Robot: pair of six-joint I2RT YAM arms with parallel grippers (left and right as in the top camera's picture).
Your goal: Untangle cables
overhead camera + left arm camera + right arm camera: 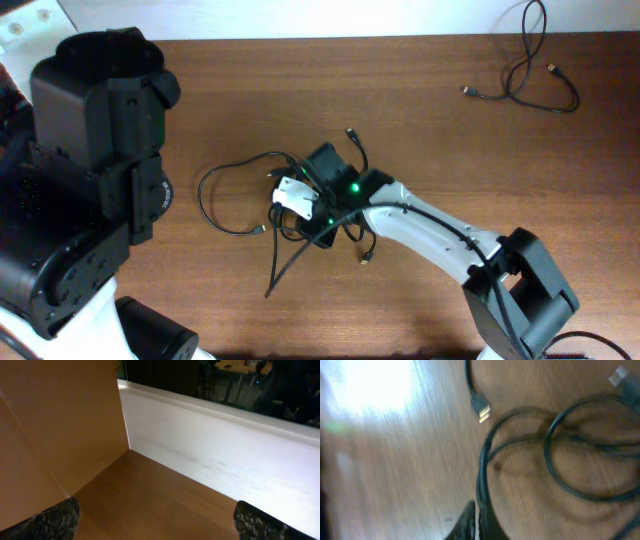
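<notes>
Right wrist view is blurring: both fingertips are showing, but you cannot tell whether your right gripper is gripping anything. It is hovering over the tangled cables mid-table. A separate cable is lying well apart, far corner. Your left gripper is hanging wide open above the wooden table, facing a tan panel.

Overhead view. Bare brown wooden tabletop lies open btw. the central tangle of thin black cables and the separate looped black cable upper R. The bulky black left arm blocks the L side; the white-and-black right arm crosses lower R.
</notes>
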